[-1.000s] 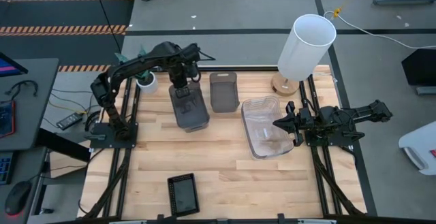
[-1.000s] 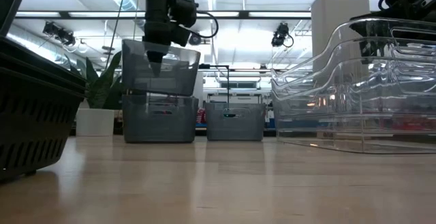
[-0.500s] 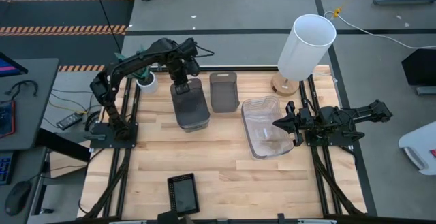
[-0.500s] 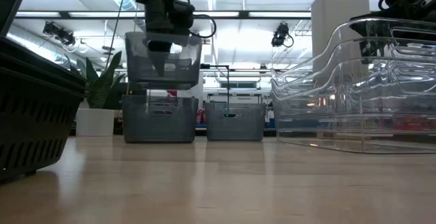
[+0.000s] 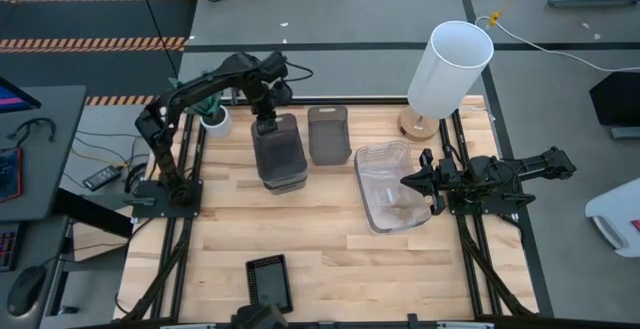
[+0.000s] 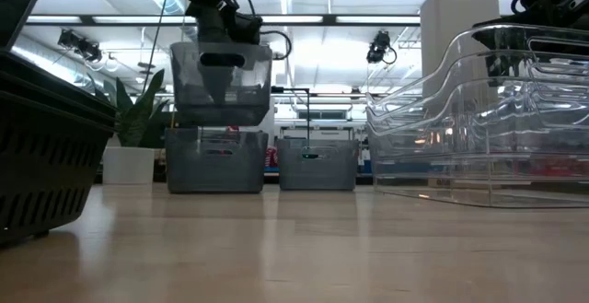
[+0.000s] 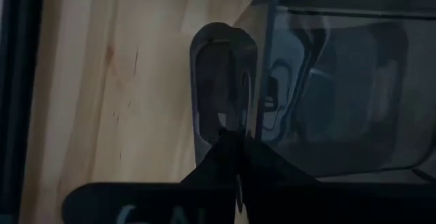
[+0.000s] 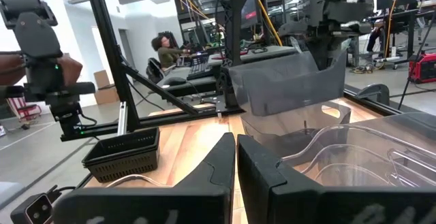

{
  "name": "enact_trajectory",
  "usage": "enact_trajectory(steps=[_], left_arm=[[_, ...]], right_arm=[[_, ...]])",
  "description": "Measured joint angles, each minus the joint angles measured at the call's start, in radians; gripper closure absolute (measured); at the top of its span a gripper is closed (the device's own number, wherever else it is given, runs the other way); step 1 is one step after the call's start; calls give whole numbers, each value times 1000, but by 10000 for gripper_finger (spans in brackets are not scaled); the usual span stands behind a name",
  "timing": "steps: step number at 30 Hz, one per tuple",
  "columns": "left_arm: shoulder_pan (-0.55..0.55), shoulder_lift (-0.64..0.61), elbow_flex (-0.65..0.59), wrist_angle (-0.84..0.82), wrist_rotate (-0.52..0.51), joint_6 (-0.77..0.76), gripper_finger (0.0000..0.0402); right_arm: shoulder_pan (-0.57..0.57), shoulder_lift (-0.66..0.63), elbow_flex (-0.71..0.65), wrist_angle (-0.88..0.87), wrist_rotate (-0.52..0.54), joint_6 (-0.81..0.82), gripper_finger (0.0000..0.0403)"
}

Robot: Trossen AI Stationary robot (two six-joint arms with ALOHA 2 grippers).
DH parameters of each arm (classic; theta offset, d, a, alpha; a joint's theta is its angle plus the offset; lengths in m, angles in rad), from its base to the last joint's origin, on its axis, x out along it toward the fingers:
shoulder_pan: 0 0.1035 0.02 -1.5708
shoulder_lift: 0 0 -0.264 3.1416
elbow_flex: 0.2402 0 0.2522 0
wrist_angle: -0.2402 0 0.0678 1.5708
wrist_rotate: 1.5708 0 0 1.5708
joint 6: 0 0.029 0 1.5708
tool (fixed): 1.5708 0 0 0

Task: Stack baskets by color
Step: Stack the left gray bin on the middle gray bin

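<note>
Now our left hand (image 5: 265, 121) pinches a grey bin's (image 6: 221, 82) rim, hanging it just above a second grey bin (image 6: 216, 160) on the desk (image 5: 330, 239). We should square the edges, then lower level. Right hand (image 5: 408, 181) waits, pinched together, over the clear bins (image 5: 388, 184).

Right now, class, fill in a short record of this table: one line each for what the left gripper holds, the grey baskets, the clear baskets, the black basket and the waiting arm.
left gripper: left gripper shut on the rim of a lifted grey basket
grey baskets: second grey basket on the table below the lifted one; third grey basket beside it
clear baskets: clear baskets nested on the right side
black basket: black basket alone at the near edge
waiting arm: right gripper shut, at the clear baskets' rim
</note>
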State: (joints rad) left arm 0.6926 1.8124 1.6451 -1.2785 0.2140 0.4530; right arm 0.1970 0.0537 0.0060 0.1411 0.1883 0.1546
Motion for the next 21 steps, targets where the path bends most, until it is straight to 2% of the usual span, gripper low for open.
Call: enact_trajectory(steps=[11, 21], left_arm=[[18, 54, -1, 8, -5, 88, 398], [23, 54, -1, 13, -30, 49, 398]], right_arm=[[0, 0, 0, 0, 0, 0, 380], [0, 0, 0, 0, 0, 0, 380]])
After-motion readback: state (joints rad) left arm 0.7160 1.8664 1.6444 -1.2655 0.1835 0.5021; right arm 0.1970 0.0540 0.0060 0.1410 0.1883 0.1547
